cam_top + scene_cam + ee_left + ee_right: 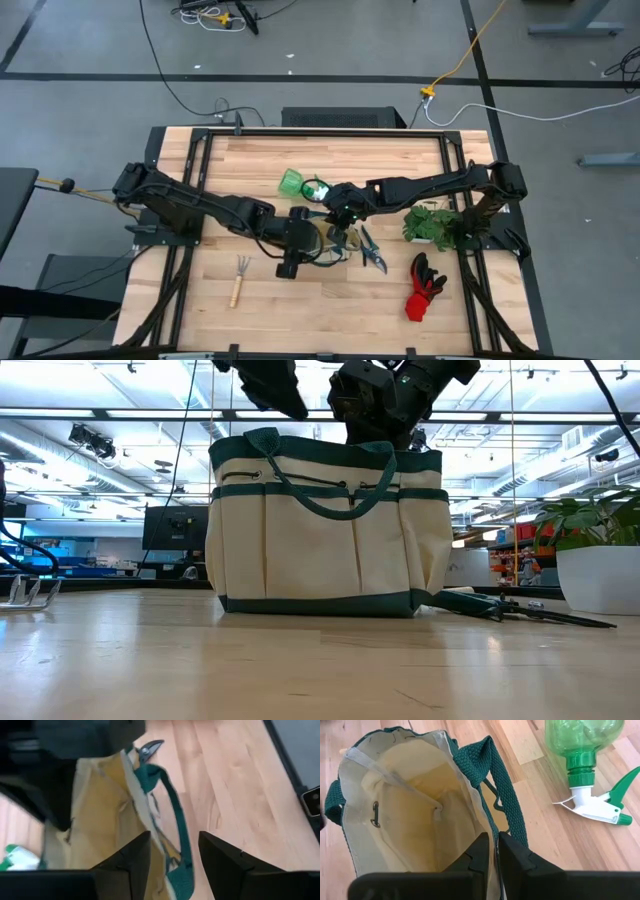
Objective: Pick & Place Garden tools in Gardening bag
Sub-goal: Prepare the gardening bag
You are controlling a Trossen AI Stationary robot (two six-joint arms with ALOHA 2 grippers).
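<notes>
While the right end effector [491, 851] pinches the canvas gardening bag [415, 810] rim, the left end effector [175, 857] hovers spread — woven green handles.

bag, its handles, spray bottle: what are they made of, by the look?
Gardening bag: beige woven cloth, likely canvas; matte, creased, stitched seams. Its handles: dark green webbing with a coarse visible weave. Spray bottle: translucent green plastic, glossy, with an opaque white nozzle, probably plastic too.
</notes>
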